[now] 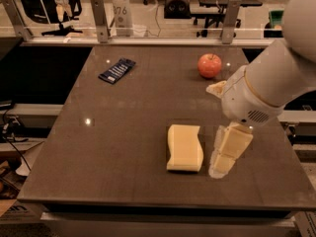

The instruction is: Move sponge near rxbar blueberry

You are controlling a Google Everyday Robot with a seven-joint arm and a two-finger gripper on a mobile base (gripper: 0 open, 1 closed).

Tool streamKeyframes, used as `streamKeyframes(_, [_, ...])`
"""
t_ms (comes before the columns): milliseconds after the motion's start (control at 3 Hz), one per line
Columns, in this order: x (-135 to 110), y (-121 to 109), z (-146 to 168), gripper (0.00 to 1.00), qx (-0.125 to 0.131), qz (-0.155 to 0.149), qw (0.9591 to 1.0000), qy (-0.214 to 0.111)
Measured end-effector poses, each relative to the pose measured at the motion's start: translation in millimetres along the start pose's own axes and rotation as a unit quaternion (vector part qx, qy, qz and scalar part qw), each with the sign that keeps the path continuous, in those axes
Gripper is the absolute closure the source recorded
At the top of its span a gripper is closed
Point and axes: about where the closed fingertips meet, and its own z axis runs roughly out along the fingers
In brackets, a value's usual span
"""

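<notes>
The pale yellow sponge lies flat on the dark table, near the front and a little right of centre. The dark blue rxbar blueberry lies at the far left of the table. My gripper hangs from the white arm just to the right of the sponge, its pale yellow fingers pointing down close to the table top. A narrow gap separates it from the sponge's right edge. It holds nothing.
A red apple stands at the far right of the table, behind the arm. A metal rail with posts runs along the table's far edge. Office chairs and desks lie beyond.
</notes>
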Motion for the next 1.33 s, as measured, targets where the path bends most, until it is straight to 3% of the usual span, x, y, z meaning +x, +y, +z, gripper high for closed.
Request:
streamKeyframes(667, [-6,6,38,0.0,-0.014,-0.019,0.9997,-0.004])
streamKeyframes(1333, [-4,7,63,0.0,-0.033,-0.017,0.9993,0.005])
